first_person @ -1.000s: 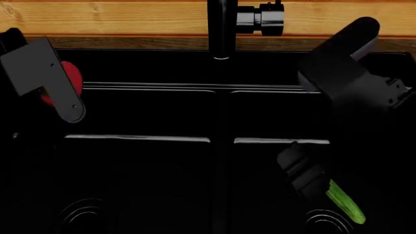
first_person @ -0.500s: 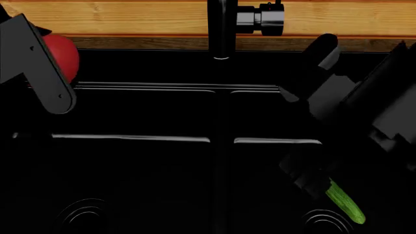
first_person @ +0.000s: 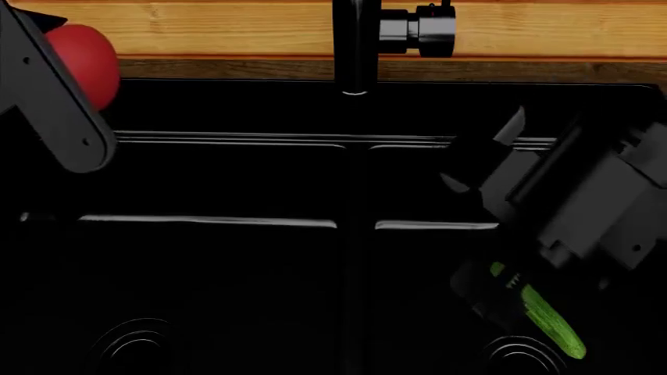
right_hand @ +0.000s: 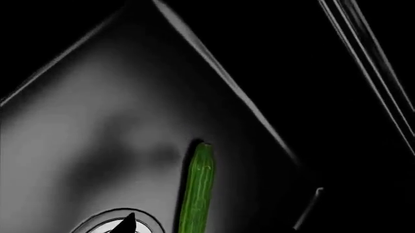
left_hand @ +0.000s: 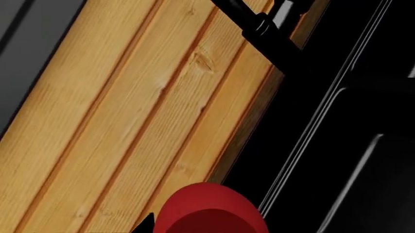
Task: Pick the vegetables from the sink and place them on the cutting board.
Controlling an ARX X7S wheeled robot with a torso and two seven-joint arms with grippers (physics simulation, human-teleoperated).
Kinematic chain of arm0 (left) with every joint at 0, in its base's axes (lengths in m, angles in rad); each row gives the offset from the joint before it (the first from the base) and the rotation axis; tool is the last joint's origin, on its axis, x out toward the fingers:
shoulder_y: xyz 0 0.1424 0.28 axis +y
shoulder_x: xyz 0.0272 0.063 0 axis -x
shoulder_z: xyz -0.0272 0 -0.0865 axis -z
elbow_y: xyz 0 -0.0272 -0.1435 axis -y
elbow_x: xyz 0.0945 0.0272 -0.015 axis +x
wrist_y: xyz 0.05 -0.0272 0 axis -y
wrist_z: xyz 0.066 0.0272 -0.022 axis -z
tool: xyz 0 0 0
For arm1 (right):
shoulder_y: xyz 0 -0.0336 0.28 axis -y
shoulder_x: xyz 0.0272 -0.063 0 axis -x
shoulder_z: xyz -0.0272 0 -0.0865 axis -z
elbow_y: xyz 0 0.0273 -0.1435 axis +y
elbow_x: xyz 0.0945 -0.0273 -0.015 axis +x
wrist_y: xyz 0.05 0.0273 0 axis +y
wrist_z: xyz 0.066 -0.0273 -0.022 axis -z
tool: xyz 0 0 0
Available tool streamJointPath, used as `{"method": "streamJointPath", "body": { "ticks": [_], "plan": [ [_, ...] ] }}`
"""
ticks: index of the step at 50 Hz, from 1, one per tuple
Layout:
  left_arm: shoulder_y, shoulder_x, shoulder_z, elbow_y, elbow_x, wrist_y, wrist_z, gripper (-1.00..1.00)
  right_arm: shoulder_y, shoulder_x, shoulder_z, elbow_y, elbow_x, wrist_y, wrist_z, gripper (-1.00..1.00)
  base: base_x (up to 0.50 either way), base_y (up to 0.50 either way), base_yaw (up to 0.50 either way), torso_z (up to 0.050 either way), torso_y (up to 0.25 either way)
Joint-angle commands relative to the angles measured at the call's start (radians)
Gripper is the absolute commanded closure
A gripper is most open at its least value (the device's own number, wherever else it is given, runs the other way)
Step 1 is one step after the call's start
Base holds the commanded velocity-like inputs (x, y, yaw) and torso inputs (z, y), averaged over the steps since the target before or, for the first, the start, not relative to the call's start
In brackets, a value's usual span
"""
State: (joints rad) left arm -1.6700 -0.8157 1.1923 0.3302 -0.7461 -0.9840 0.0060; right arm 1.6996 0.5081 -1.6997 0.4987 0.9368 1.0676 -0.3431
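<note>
Cucumber [first_person: 551,324]: lies flat on the floor of the right basin, nearest the robot, beside the right drain [first_person: 518,353]. Head view shows its upper tip, with a stretch just below it hidden behind the right gripper; right wrist view shows more of its length [right_hand: 198,187], with the drain ring [right_hand: 116,221] just beside it.
Right gripper [first_person: 490,285]: down in the right basin over the cucumber's far end. Contact not clear. Jaws: cannot tell, fingers dark on dark in head view, only one dark tip at the edge of the right wrist view.
Sink [first_person: 230,223]: glossy black, two basins, left drain [first_person: 130,344] visible only in head view. Left wrist view shows just its rim [left_hand: 324,97].
Left gripper [first_person: 62,86]: raised at the far left edge of the sink.
Tomato [first_person: 83,62]: red, round, up against the left gripper, above the sink rim near the countertop. Left wrist view shows it [left_hand: 211,208] close at the frame edge with a dark fingertip beside it. Jaws: look clamped on the tomato, only one finger seen.
Faucet [first_person: 360,43]: dark, at the back centre of the sink.
Countertop [first_person: 230,27]: light wood planks behind the sink; left wrist view shows far more of it [left_hand: 123,121].
Cutting board: in none of the views.
</note>
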Motion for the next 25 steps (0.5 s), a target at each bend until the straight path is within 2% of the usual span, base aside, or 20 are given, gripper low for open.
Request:
{"method": "streamJointPath", "body": {
  "ticks": [1, 9, 19, 25],
  "plan": [
    [-0.017, -0.011, -0.024, 0.029, -0.032, -0.035, -0.038, 1.00, -0.098, -0.027, 0.047, 0.148, -0.028, -0.133, 0.053, -1.00, 0.00, 0.00, 0.00, 0.000, 0.000],
    [-0.018, -0.018, -0.021, 0.041, -0.036, -0.048, -0.038, 1.00, -0.145, -0.013, 0.071, 0.122, 0.008, -0.118, 0.096, -1.00, 0.00, 0.00, 0.00, 0.000, 0.000],
    [-0.027, -0.022, -0.032, 0.061, -0.058, -0.079, -0.048, 1.00, -0.156, -0.017, 0.030, 0.106, -0.001, -0.102, 0.033, -1.00, 0.00, 0.00, 0.00, 0.000, 0.000],
    [-0.034, -0.015, -0.029, 0.055, -0.056, -0.084, -0.043, 1.00, -0.167, -0.056, -0.001, 0.193, -0.047, -0.152, -0.029, -1.00, 0.00, 0.00, 0.00, 0.000, 0.000]
  ]
}}
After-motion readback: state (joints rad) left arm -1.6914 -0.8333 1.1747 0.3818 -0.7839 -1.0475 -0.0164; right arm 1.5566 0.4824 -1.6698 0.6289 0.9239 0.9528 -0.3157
